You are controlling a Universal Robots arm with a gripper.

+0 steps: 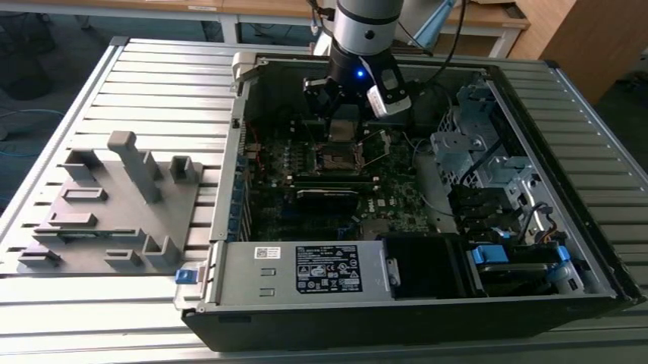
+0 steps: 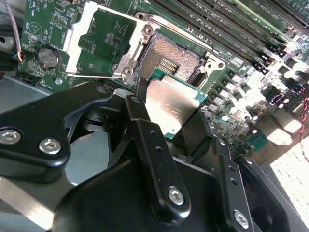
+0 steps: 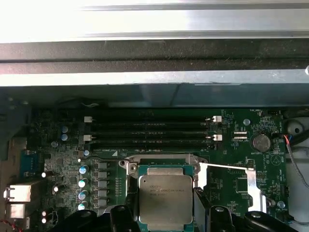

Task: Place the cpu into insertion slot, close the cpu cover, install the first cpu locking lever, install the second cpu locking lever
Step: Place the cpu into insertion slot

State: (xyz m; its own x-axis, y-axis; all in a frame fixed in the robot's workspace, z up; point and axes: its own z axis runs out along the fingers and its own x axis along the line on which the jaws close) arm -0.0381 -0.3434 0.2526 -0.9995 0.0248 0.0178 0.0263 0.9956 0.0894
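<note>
My gripper (image 2: 169, 115) is shut on the cpu (image 2: 172, 107), a flat square chip with a silvery lid, held at two opposite edges between the black fingers (image 3: 126, 215). In the first wrist view the cpu (image 3: 165, 197) hangs over the insertion slot (image 3: 161, 160). In the second wrist view the insertion slot (image 2: 169, 58) lies open just beyond the chip, apart from it, its dark contact field bare. The cpu cover (image 2: 76, 38) is swung back off the socket, and in the first wrist view the cpu cover (image 3: 251, 184) lies to one side. In the exterior view the gripper (image 1: 344, 125) hovers above the insertion slot (image 1: 339, 158).
Long black memory strips (image 3: 149, 130) run beside the socket. The case's metal wall (image 3: 154, 48) rises close behind them. A drive cage (image 1: 476, 152) stands at the exterior view's right and a power supply (image 1: 303, 269) in front. A grey fixture plate (image 1: 111, 205) lies outside the case.
</note>
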